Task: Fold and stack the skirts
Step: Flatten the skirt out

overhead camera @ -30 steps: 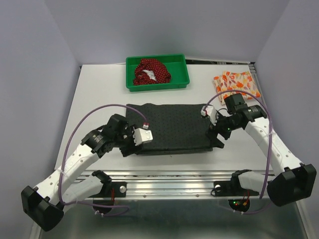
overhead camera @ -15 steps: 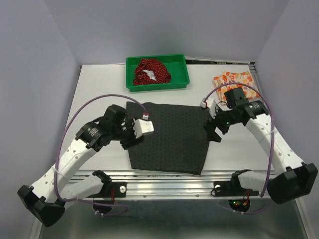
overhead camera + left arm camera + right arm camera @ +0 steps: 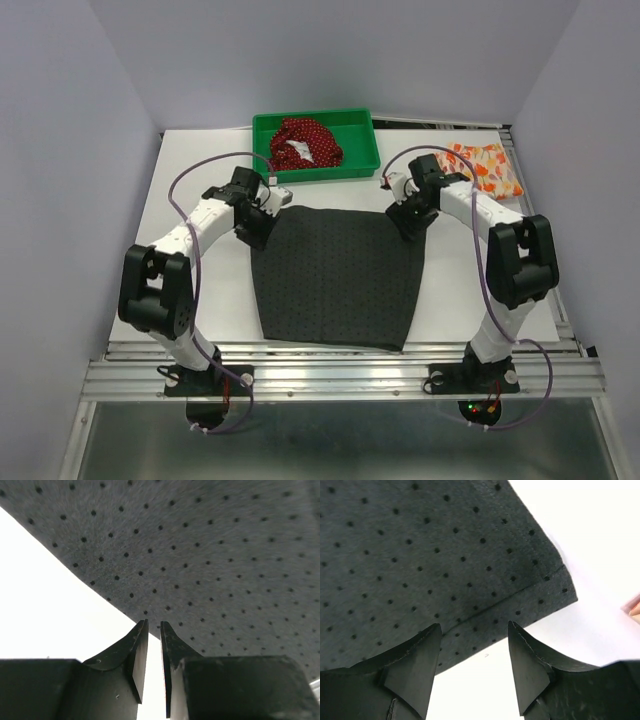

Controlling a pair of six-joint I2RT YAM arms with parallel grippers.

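The charcoal-grey skirt [image 3: 338,275] lies spread flat in the middle of the table. My left gripper [image 3: 262,215] is low at its far left corner. In the left wrist view the left gripper [image 3: 153,623] has only a narrow gap between its jaws, with bare table in the gap and the skirt [image 3: 200,555] just past the tips. My right gripper [image 3: 408,215] is at the far right corner. The right gripper [image 3: 474,625] is open and empty over the skirt's hem [image 3: 420,555]. The dark red dotted skirt [image 3: 305,143] lies crumpled in the tray. The orange-and-white skirt [image 3: 485,165] lies folded at the far right.
The green plastic tray [image 3: 365,165] stands at the back centre, just beyond the charcoal skirt's far edge. A metal rail [image 3: 340,365] runs along the table's near edge. Grey walls close in the table on the left, back and right.
The charcoal skirt has gone from a wide folded band to a longer flat spread. Both grippers moved from its near side to its far corners. The right gripper has let go.
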